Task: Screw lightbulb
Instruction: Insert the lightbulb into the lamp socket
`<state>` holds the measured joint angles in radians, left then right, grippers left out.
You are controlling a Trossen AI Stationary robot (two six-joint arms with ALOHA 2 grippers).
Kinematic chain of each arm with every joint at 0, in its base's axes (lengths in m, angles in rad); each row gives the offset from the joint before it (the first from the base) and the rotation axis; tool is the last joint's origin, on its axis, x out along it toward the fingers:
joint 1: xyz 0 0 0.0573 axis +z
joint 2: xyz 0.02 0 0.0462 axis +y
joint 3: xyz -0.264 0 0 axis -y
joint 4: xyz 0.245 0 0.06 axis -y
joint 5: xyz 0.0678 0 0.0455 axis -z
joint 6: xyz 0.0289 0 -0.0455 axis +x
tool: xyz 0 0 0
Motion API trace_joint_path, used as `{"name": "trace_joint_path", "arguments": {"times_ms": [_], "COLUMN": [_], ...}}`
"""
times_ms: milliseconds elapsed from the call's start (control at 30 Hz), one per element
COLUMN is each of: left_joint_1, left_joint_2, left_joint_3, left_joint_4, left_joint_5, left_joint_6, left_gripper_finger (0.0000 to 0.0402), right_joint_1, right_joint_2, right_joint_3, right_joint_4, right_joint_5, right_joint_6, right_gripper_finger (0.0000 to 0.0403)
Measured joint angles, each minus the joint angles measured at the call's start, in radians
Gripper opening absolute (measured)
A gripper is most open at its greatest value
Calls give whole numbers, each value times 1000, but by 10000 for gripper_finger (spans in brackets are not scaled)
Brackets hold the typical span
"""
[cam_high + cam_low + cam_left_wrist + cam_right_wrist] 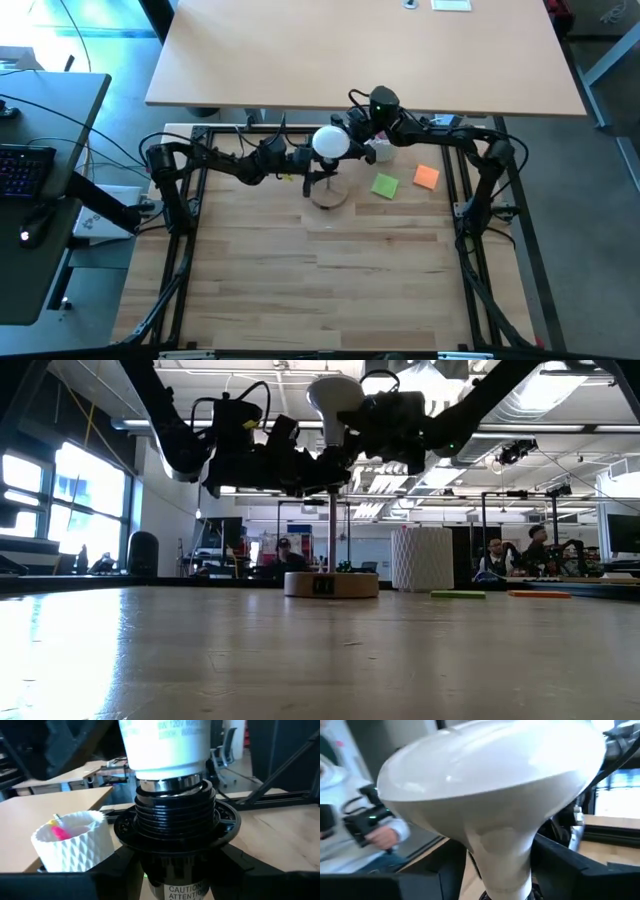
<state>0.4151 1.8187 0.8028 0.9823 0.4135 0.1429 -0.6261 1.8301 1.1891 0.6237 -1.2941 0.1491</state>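
Overhead, table-level, two close wrists — lightbulb (331,142) shared

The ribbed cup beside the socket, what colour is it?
White, with something pink inside; the ribbed cup shows best in the left wrist view.

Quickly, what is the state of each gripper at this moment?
Left gripper: around the black socket; whether it grips cannot be told.
Right gripper: around the lightbulb neck; whether it grips cannot be told.

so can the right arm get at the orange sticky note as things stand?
Probably yes. The orange note lies flat on the table on the right arm's side, apart from the green note, with nothing on it. But the right end effector is at the lightbulb and would have to leave it first.
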Motion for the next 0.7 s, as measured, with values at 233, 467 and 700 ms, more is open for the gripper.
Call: {"name": "trace_joint_path", "arguments": {"times_ms": [233, 467, 700], "left_joint_1": [-2, -4, -5], "left_joint_2": [0, 0, -2], "left_joint_3": [0, -3, -4], "left_joint_4": [-4, -15, -22], "left_joint_5": [19, -25, -49], "left_joint_6": [-4, -5, -7], "left_gripper_finger": [157, 157, 157], "right_joint_1": [3, -7, -10], "right_joint_2": [57, 59, 59], "right_joint_3": [50, 27, 26], "right_joint_4": [4, 2, -9], "right_joint_5": [-38, 0, 34], "right_joint_6": [9, -8, 7], "right_gripper_finger": [194, 158, 148]}}
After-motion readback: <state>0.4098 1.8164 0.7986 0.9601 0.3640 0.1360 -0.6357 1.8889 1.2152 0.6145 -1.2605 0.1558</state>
